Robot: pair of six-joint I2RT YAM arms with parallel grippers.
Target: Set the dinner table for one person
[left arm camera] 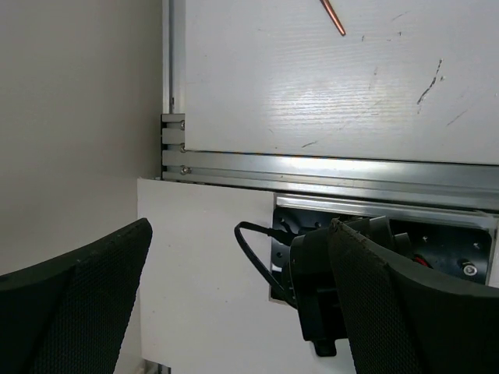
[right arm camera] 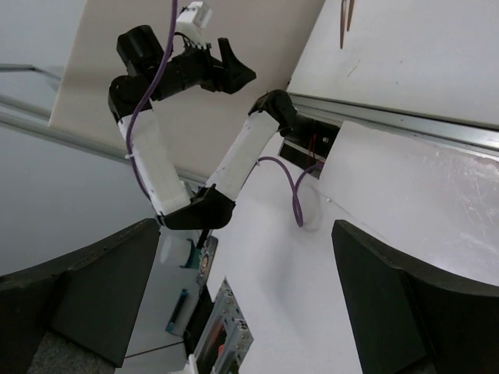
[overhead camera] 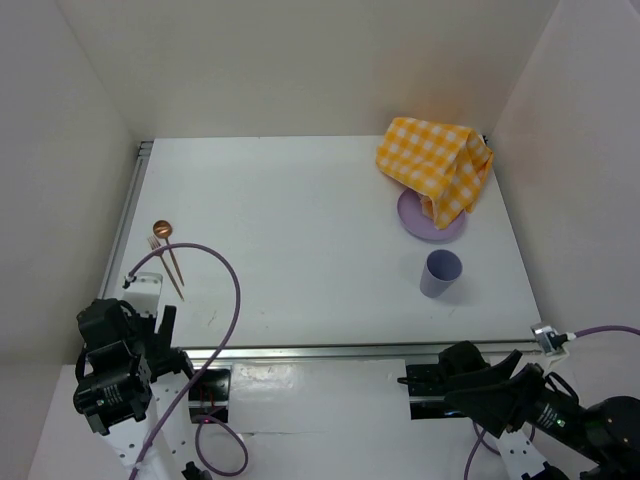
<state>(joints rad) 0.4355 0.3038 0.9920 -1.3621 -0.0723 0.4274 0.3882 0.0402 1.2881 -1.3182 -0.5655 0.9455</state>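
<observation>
Claws: your left gripper (left arm camera: pixel 240 234) and right gripper (right arm camera: pixel 245 234) gaped wide, holding nothing.
Table (overhead camera: pixel 300 200): lay under the plate (overhead camera: pixel 412 218), cloth (overhead camera: pixel 435 165) draped on it.
Cutlery: fork (overhead camera: pixel 168 262) and spoon (overhead camera: pixel 162 232) lay well left of the plate, handles toward you; left gripper nearer.
Cup (overhead camera: pixel 441 272): just nearside of the plate.

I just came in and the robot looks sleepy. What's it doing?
Nothing is being held. The left gripper and right gripper are open, parked by the near edge of the dinner table. On it, a checked cloth lies partly over a purple plate, a purple cup stands nearby, and a spoon and fork lie on the left.
</observation>
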